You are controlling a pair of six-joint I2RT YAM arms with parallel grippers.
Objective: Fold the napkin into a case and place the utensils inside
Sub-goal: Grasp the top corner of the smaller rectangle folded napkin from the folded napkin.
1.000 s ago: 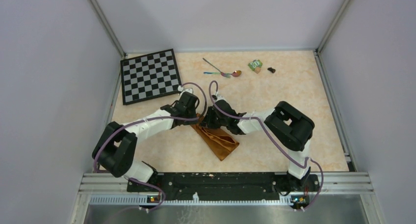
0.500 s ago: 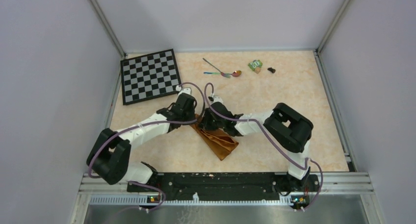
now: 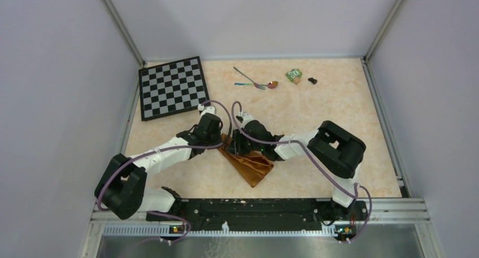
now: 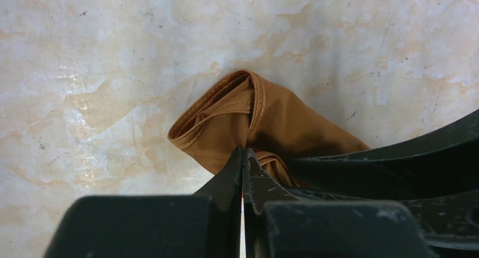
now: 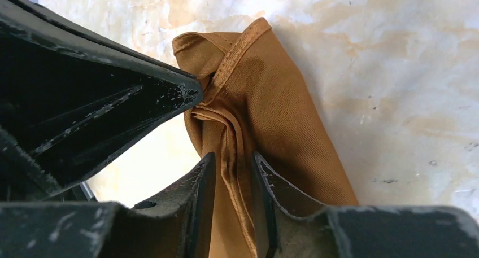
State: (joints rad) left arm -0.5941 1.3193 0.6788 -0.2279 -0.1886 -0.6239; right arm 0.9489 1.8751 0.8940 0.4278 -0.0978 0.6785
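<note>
Right pincer (image 5: 233, 159) newly parted astride a fold of the creased, narrow orange-brown napkin (image 5: 282, 117), left pincer (image 4: 243, 151) tight on it.

We've got the chessboard (image 3: 173, 87) flat in the table's (image 3: 339, 117) far left corner, and a small green block (image 3: 293, 74) just beside a tiny black piece (image 3: 312, 81) near the far edge.

Tight at the far end of the napkin (image 3: 252, 166), with left gripper (image 4: 243, 159) and right gripper (image 5: 233, 165) close together. Blocked farther back by chessboard (image 3: 173, 87), utensils (image 3: 255, 83), green block (image 3: 294, 74). Open over bare table (image 3: 339, 100) at right.
</note>
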